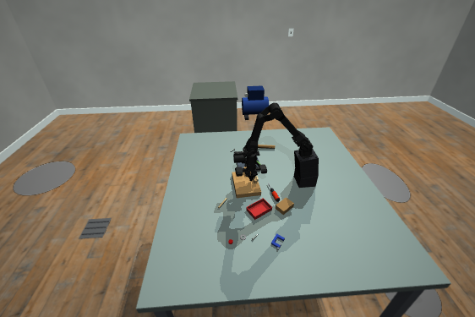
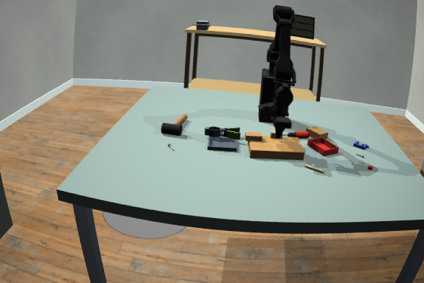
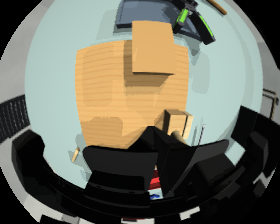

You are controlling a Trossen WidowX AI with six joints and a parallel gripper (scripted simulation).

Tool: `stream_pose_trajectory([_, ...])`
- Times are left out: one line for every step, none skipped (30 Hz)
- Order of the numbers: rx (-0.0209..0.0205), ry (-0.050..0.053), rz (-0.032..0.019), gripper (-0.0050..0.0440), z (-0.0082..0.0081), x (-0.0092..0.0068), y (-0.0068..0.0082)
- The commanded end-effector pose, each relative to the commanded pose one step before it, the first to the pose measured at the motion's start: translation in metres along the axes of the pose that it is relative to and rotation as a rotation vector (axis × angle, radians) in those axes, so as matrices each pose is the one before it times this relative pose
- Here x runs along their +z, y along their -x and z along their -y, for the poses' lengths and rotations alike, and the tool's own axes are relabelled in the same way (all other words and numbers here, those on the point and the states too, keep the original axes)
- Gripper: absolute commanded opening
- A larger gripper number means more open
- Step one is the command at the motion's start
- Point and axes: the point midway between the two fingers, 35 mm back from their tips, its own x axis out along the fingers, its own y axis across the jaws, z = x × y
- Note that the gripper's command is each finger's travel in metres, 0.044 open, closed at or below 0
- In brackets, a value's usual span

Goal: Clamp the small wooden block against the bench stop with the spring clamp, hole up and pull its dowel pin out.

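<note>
The board [image 1: 242,190] [image 2: 277,152] [image 3: 98,95] carries the bench stop [image 2: 253,136] [image 3: 152,47], a larger wooden block at one edge. The small wooden block [image 2: 273,134] [image 3: 183,121] stands on the board, apart from the stop. Its dowel pin [image 3: 178,136] is partly hidden by a finger in the wrist view. The spring clamp [image 2: 216,131] [image 3: 207,29], black and green, lies at the slate tray [image 2: 222,149], off the board and away from the block. My gripper [image 1: 252,178] [image 2: 278,136] [image 3: 150,129] is shut and empty, pointing down low over the board beside the small block.
A red-handled screwdriver [image 1: 275,194] [image 2: 302,134], a red tray [image 1: 253,216] and a brown block [image 1: 285,205] [image 2: 317,132] lie near the board. A loose dowel [image 1: 222,203] [image 2: 314,168] lies beside it. A mallet [image 2: 171,129] and a blue C-shaped clamp [image 1: 274,242] [image 2: 361,145] lie farther out.
</note>
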Motion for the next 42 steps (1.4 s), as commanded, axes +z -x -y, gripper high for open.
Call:
stream_pose_trajectory([0.00212,-0.0001,0.00464,0.0000,0.01029,0.00034,0.00355])
stream_pose_trajectory([0.00000,0.0000,0.00000,0.0000,0.00231,0.00000,0.00002])
stream_pose_trajectory([0.00000,0.0000,0.00000,0.0000,0.00261,0.00000,0.00001])
stream_pose_trajectory([0.00000,0.0000,0.00000,0.0000,0.00295,0.00000,0.00000])
stream_pose_trajectory([0.00000,0.0000,0.00000,0.0000,0.00284,0.00000,0.00000])
stream_pose_trajectory([0.00000,0.0000,0.00000,0.0000,-0.00128,-0.00003,-0.00016])
stream_pose_trajectory([0.00000,0.0000,0.00000,0.0000,-0.00383,-0.00011,-0.00047])
stream_pose_trajectory([0.00000,0.0000,0.00000,0.0000,-0.00634,-0.00020,-0.00078])
stream_pose_trajectory([0.00000,0.0000,0.00000,0.0000,-0.00629,-0.00022,-0.00078])
stream_pose_trajectory([0.00000,0.0000,0.00000,0.0000,-0.00374,-0.00015,-0.00046])
stream_pose_trajectory([0.00000,0.0000,0.00000,0.0000,-0.00124,-0.00005,-0.00015])
stream_pose_trajectory([0.00000,0.0000,0.00000,0.0000,0.00000,0.00000,0.00000])
stream_pose_trajectory([0.00000,0.0000,0.00000,0.0000,0.00000,0.00000,0.00000])
stream_pose_trajectory([0.01663,0.0017,-0.00308,0.0000,0.00036,0.00005,0.00402])
stream_pose_trajectory([0.00000,0.0000,0.00000,0.0000,0.00000,0.00000,0.00000])
stream_pose_trajectory([0.00000,0.0000,0.00000,0.0000,0.00000,0.00000,0.00000])
stream_pose_trajectory([0.00000,0.0000,0.00000,0.0000,0.00000,0.00000,0.00000])
stream_pose_trajectory([0.00000,0.0000,0.00000,0.0000,0.00000,0.00000,0.00000])
stream_pose_trajectory([0.00000,0.0000,0.00000,0.0000,0.00000,0.00000,0.00000])
stream_pose_trajectory([0.00000,0.0000,0.00000,0.0000,0.00000,0.00000,0.00000])
stream_pose_trajectory([0.00000,0.0000,0.00000,0.0000,0.00000,0.00000,0.00000])
stream_pose_trajectory([-0.00012,0.0000,0.00002,0.0000,-0.00005,0.00001,0.00042])
stream_pose_trajectory([-0.00036,0.0000,0.00007,0.0000,-0.00014,0.00002,0.00127])
stream_pose_trajectory([-0.00059,-0.0001,0.00011,0.0000,-0.00022,0.00003,0.00212])
stream_pose_trajectory([-0.00072,-0.0001,0.00013,0.0000,-0.00025,0.00004,0.00260])
stream_pose_trajectory([-0.00072,-0.0001,0.00013,0.0000,-0.00022,0.00004,0.00261])
stream_pose_trajectory([-0.00072,-0.0001,0.00013,0.0000,-0.00020,0.00004,0.00261])
stream_pose_trajectory([-0.00072,-0.0001,0.00013,0.0000,-0.00017,0.00003,0.00262])
stream_pose_trajectory([0.00000,0.0000,0.00000,0.0000,0.00000,0.00000,0.00000])
stream_pose_trajectory([0.00000,0.0000,0.00000,0.0000,0.00000,0.00000,0.00000])
stream_pose_trajectory([-0.00072,-0.0001,0.00013,0.0000,-0.00015,0.00003,0.00262])
stream_pose_trajectory([-0.00072,-0.0001,0.00013,0.0000,-0.00012,0.00003,0.00263])
stream_pose_trajectory([-0.00072,-0.0001,0.00013,0.0000,-0.00009,0.00003,0.00263])
stream_pose_trajectory([-0.00072,-0.0001,0.00013,0.0000,-0.00007,0.00003,0.00264])
stream_pose_trajectory([-0.00072,-0.0001,0.00013,0.0000,-0.00004,0.00003,0.00264])
stream_pose_trajectory([-0.00072,-0.0001,0.00013,0.0000,-0.00001,0.00003,0.00265])
stream_pose_trajectory([-0.00072,-0.0001,0.00013,0.0000,0.00001,0.00003,0.00265])
stream_pose_trajectory([-0.00072,-0.0001,0.00013,0.0000,0.00004,0.00003,0.00265])
stream_pose_trajectory([-0.00072,-0.0001,0.00013,0.0000,0.00006,0.00003,0.00266])
stream_pose_trajectory([-0.00072,-0.0001,0.00013,0.0000,0.00009,0.00003,0.00266])
stream_pose_trajectory([-0.00072,-0.0001,0.00013,0.0000,0.00012,0.00002,0.00266])
stream_pose_trajectory([-0.00072,-0.0001,0.00013,0.0000,0.00014,0.00002,0.00267])
